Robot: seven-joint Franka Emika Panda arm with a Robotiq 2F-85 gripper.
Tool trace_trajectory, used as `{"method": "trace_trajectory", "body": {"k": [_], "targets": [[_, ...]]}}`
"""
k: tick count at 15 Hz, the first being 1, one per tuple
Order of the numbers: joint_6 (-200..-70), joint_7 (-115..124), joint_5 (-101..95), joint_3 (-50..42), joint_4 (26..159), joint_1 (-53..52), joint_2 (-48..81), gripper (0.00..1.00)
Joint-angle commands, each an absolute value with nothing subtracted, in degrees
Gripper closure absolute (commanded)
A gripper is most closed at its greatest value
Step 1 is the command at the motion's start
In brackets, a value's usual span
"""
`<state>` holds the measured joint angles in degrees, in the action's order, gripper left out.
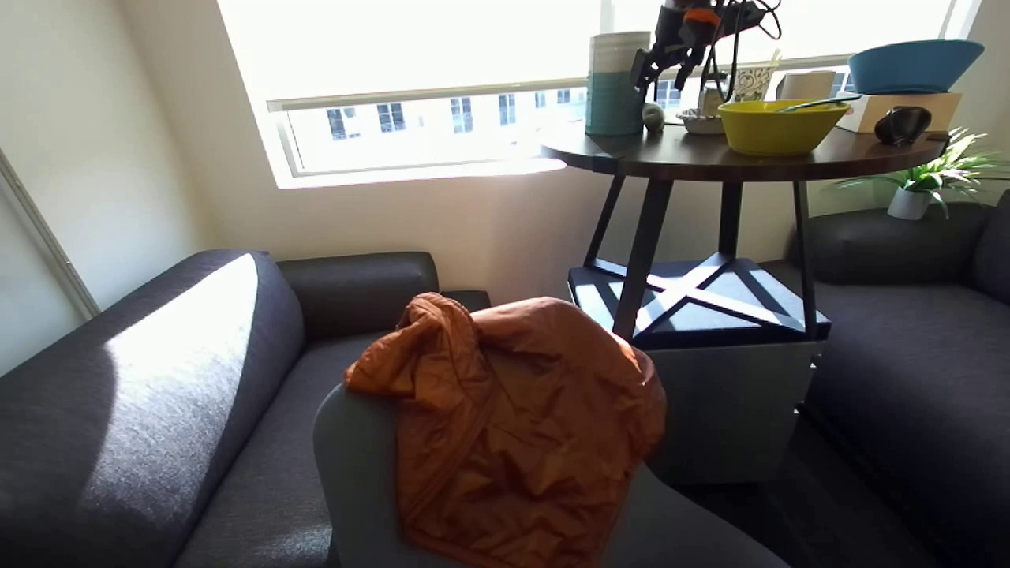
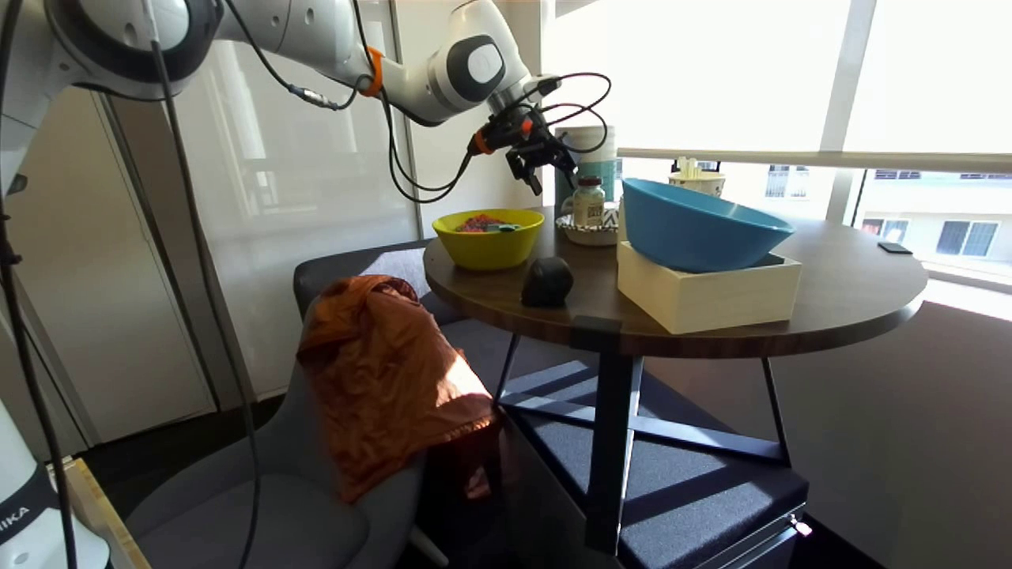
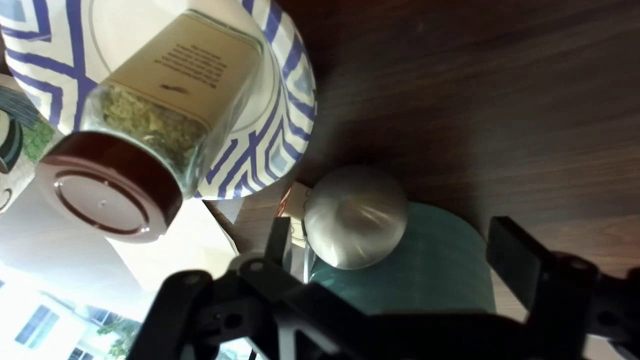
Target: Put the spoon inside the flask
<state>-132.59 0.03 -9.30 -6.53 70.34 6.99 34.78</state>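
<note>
The flask [image 1: 609, 102] is a tall straight cylinder, pale on top and teal below, upright on the round table. It also shows in an exterior view [image 2: 607, 170], partly hidden behind the gripper and a jar. In the wrist view its teal side [image 3: 425, 265] shows below. The spoon [image 1: 813, 103] lies in the yellow bowl [image 1: 777, 134], its teal handle over the rim; a small part shows in an exterior view [image 2: 502, 227]. My gripper [image 3: 390, 230] is open and empty beside the flask, above the table. A silver dome-topped shaker [image 3: 356, 217] shows between the fingers, lower down.
A jar with a brown lid [image 3: 110, 180] stands on a patterned plate [image 3: 295, 105] near the gripper. A blue bowl [image 2: 700, 225] rests tilted on a wooden box [image 2: 708, 300]. A black object [image 2: 547, 282] sits near the yellow bowl. A patterned cup [image 1: 753, 81] stands behind.
</note>
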Motion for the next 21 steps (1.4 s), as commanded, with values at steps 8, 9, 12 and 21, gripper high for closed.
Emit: {"method": "trace_trajectory", "body": {"k": [8, 9, 12, 21], "targets": [[-125.01, 11.04, -10.37, -9.93, 52.43, 4.68, 47.47, 0.00], [-124.45, 11.81, -10.30, -10.21, 51.28, 4.61, 48.24, 0.00], [-124.15, 15.15, -11.05, -11.39, 49.00, 4.20, 50.21, 0.00], [-119.54, 22.85, -12.44, -15.48, 43.95, 3.48, 53.33, 0.00]]}}
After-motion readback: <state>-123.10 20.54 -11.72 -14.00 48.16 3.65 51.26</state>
